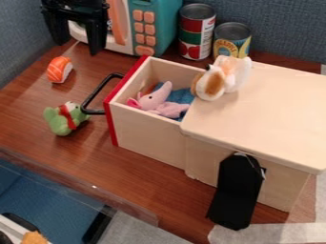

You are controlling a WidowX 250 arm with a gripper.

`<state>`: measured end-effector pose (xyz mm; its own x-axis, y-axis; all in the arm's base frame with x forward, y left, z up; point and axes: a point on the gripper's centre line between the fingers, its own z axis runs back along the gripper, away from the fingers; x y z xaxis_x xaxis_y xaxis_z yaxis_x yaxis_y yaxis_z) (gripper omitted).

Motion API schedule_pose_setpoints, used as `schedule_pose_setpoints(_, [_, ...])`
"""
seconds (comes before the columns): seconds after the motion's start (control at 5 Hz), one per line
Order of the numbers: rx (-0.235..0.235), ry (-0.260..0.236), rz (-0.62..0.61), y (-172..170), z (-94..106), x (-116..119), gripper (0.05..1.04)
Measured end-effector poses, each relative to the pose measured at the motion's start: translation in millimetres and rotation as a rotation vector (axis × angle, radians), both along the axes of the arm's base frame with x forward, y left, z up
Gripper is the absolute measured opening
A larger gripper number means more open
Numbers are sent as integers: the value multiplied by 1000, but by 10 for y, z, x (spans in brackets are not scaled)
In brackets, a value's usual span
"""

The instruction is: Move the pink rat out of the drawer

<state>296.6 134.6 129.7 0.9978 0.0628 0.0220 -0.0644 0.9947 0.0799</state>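
Note:
The black gripper (pixel 77 40) hangs at the upper left, in front of the toy microwave, its two fingers spread apart with nothing visible between them. To its lower right, the pink rat (pixel 159 101) lies inside the pulled-out drawer (pixel 149 133), snout pointing up and ears toward the red front. A blue cloth-like thing (pixel 181 96) is beside and behind the rat. The rat and the gripper are well apart.
A brown-and-white plush (pixel 213 85) sits on the wooden box top (pixel 274 114) beside the drawer opening. A black handle (pixel 96 95) juts left. Around stand a green plush (pixel 64 119), toy sushi (pixel 59 69), two cans (pixel 197 33) and the microwave (pixel 151 24).

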Motion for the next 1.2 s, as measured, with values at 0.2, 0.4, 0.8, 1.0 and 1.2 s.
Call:
schedule_pose_setpoints(0.2, [-16,32,-4,-17,-106,-3,1001])
schedule_pose_setpoints(0.4, [-48,28,-120,-364,-85,130,1001])
schedule_pose_setpoints(0.8, [-71,-14,-386,-1147,-62,347,1001])
schedule_pose_setpoints(1.0, [-60,6,-436,-1346,-213,392,1001])
schedule_pose_setpoints(1.2, [-30,48,-461,-1399,-414,344,1001])
